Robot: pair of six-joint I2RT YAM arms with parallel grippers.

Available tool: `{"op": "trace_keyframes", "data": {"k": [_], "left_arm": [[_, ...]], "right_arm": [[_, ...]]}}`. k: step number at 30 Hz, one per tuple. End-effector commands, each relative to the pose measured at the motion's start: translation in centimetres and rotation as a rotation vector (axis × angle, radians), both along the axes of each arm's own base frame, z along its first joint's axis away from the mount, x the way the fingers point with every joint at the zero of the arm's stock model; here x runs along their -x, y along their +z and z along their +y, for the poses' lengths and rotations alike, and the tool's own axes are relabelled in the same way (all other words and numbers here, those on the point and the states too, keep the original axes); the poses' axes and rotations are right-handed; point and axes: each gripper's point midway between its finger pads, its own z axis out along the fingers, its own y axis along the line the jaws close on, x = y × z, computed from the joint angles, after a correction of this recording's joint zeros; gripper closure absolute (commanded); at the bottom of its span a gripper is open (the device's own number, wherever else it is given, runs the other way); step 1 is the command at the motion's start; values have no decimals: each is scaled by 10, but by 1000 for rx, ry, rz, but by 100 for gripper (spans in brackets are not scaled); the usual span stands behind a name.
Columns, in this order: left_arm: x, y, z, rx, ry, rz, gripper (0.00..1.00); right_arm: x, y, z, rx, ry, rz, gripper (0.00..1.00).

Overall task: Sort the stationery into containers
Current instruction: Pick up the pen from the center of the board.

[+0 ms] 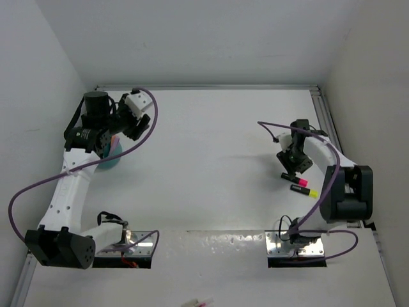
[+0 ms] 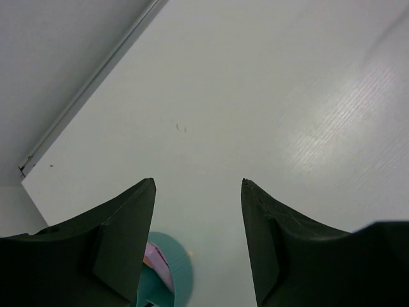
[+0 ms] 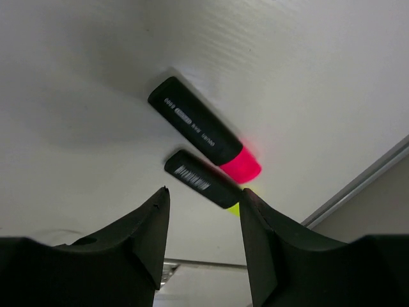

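Two black markers lie side by side on the white table at the right, one with a pink end [image 1: 298, 181] [image 3: 203, 130] and one with a yellow end [image 1: 306, 190] [image 3: 197, 177]. My right gripper [image 1: 289, 171] [image 3: 205, 190] is open just over them, its tips over the pink-ended marker's black part without holding it. At the far left the teal cup [image 1: 112, 158] [image 2: 177, 274] stands mostly hidden under the left arm, with lilac and peach highlighters [image 2: 160, 265] inside. My left gripper [image 1: 133, 130] [image 2: 199, 182] hangs open and empty high up, beyond the cup and to its right.
A metal rail [image 1: 326, 121] [image 3: 358, 185] runs along the table's right edge, close behind the two markers. White walls close in the left, back and right sides. Purple cables [image 1: 151, 121] loop off both arms. A small pink and white item [image 1: 198, 302] lies below the near edge.
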Motion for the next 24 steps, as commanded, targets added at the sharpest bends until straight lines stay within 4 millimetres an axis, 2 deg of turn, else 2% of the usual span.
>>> {"op": "trace_keyframes", "data": {"k": [1,5,11,15,17,18,19,20,21,22,23,24], "left_arm": [[7,4,-4,-22,8,-31,38],[10,2,-13,-29,-13,-30,38],[6,1,-15,-55,-1,-50,38],[6,-2,-18,-52,-7,-45,38],[6,-6,-21,-46,-13,-39,38],[8,-8,-24,-42,-31,-36,38],[9,-8,-29,-40,-50,-43,38],[14,-11,-34,-34,-85,-44,38],[15,-9,-38,-32,-108,-63,39],[17,-8,-43,-37,-138,-79,39],[21,-11,-48,-32,-170,-84,39],[22,-10,-54,-34,-197,-98,39]], "right_arm": [[-23,-12,-9,19,93,-23,53],[-26,-30,-12,4,121,29,55],[-27,-50,-12,-10,155,70,59],[-29,-61,-9,-20,171,97,67],[-34,-60,-4,-19,190,97,79],[-37,-58,1,-20,198,99,84],[-42,-55,14,-20,233,92,92],[-45,-52,24,-35,223,85,96],[-58,-41,40,-45,244,63,100],[-63,-35,52,-65,240,53,100],[-86,-16,66,-94,204,-5,100],[-86,-11,88,-134,213,22,100]]}}
